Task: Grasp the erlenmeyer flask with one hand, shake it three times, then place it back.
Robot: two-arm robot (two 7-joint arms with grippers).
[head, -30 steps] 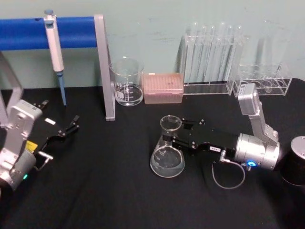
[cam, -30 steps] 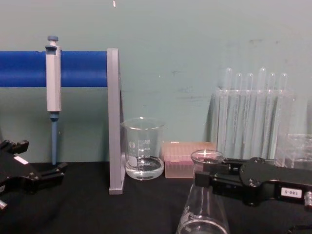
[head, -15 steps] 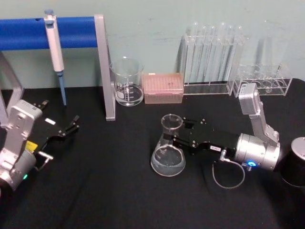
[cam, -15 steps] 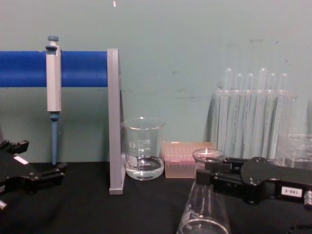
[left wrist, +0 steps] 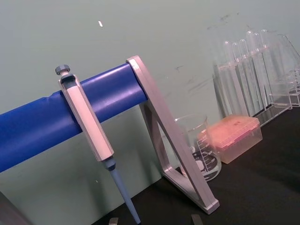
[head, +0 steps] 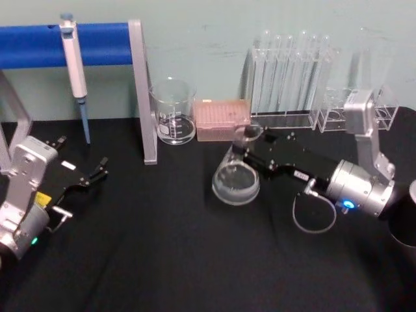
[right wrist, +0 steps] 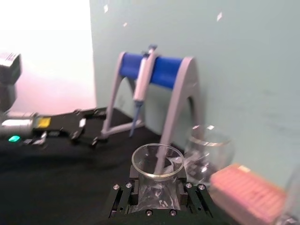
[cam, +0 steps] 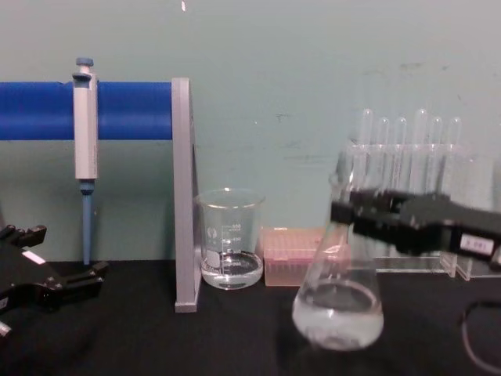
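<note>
Lifted erlenmeyer flask [cam: 338,309], right gripper [cam: 343,211] clamped.

1. The erlenmeyer flask [head: 236,185] is clear, glossy glass; the beaker [head: 173,120] looks the same;
2. The right gripper [head: 248,151] is matt black;
3. The tabletop [head: 162,247] looks like matt black cloth;
4. The tip box [head: 223,120] is translucent pink plastic.

The right end effector [cam: 350,211] has risen with the flask [cam: 338,309] clamped at the neck. The flask's base stood on the bench [cam: 156,337] a second ago and now hangs clear above it. In the head view, both have shifted back toward the pink box [head: 223,119], and the right arm's silver wrist has swung farther right.
</note>
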